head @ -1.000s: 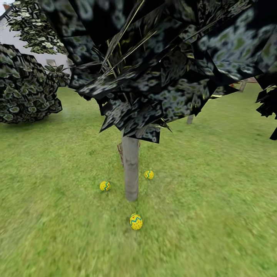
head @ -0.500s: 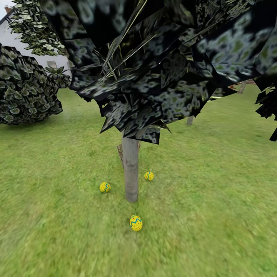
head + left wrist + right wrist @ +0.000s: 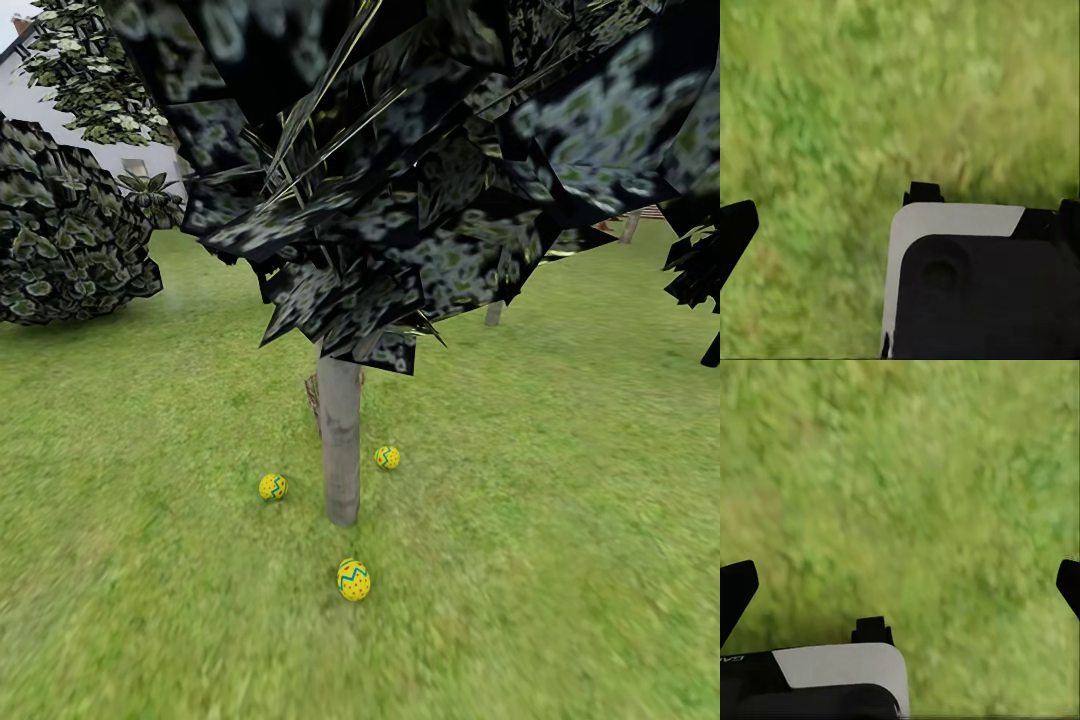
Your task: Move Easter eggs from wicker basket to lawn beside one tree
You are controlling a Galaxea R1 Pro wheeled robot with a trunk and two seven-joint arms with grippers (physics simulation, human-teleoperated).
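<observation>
You look done: all three Easter eggs (image 3: pixel 353 579) lie on the lawn (image 3: pixel 560 520) around one tree (image 3: pixel 341 440), two flanking its trunk, one in front. They're yellow with blue zigzags. Your left gripper (image 3: pixel 900 217) and right gripper (image 3: pixel 900 585) hang spread apart, empty, above grass.

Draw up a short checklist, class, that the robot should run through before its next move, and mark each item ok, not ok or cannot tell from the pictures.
1. Three Easter eggs on the lawn: near egg, left egg, right egg. Ok.
2. All beside the same tree: each lies close around its trunk. Ok.
3. Eggs apart from the trunk, none touching it. Ok.
4. Basket emptied: the basket is out of sight. Cannot tell.
5. Right pincer open and holding nothing, over grass. Ok.
6. Left pincer free: one fingertip is hidden behind the robot's own body. Cannot tell.
</observation>
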